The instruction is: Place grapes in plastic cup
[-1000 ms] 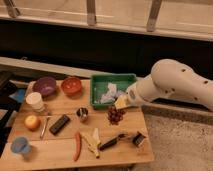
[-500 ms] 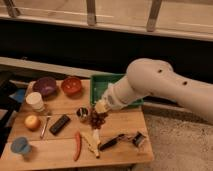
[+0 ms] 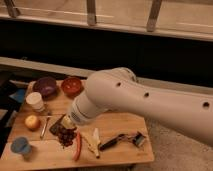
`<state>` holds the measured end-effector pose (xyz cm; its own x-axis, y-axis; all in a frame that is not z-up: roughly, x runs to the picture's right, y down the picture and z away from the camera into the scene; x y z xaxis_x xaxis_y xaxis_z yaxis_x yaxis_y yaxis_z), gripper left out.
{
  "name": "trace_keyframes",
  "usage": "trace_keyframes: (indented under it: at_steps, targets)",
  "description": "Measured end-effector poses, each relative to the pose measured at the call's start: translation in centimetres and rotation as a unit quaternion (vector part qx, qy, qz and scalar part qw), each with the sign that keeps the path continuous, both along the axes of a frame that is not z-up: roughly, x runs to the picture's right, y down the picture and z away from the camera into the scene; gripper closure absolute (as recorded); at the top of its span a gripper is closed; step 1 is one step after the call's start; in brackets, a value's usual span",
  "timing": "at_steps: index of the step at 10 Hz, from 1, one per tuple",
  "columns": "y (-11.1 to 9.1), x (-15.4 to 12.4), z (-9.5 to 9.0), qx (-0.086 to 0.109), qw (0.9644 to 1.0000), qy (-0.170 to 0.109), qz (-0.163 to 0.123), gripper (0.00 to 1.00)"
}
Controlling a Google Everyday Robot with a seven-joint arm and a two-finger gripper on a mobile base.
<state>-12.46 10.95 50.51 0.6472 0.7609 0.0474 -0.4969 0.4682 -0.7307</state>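
The arm is swinging further left than 0.5 s ago and is now covering the green bin. The pincer is hanging high over the desk, holding the grapes. The pincer is clamped. The cup is standing at the front-left corner, well apart.

No text can be read; the jaws are at the grapes.
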Motion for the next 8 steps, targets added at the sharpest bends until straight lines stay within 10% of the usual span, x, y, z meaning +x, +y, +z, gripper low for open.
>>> trace_keyframes:
  at_steps: [8]
  targets:
    - [-0.5, -2.8, 0.3, 0.011, 0.9992, -0.025, -0.028, 1.00]
